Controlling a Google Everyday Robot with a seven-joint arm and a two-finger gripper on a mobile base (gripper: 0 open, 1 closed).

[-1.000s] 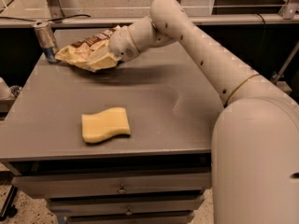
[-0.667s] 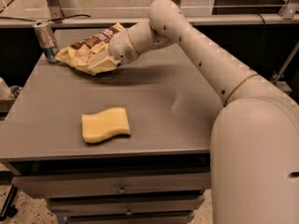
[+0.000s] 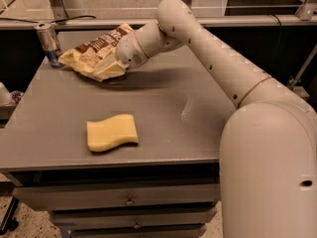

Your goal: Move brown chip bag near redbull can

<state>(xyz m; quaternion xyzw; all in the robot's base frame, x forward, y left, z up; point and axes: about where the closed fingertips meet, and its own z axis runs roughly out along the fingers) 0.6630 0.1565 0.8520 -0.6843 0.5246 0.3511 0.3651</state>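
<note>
So this looks like the tail end of the carry: the brown chip bag (image 3: 96, 53) is up at the desk's (image 3: 163, 128) far left corner, its left tip just beside the redbull can (image 3: 48, 42), which stands right at that corner. The pincer (image 3: 119, 58) is buried in the bag's right end, and I honestly can't tell whether it's clenched on the bag or already let go (the wrist hides it). Judging by how close the two are, what's left is basically a release, if that hasn't happened yet, and a clean retreat without dragging the bag back or bumping the can. The arm reaches in from the right, elbow high over the far edge, forearm angled down to the left. The yellow sponge (image 3: 112, 132) sits near the front edge, well apart
</note>
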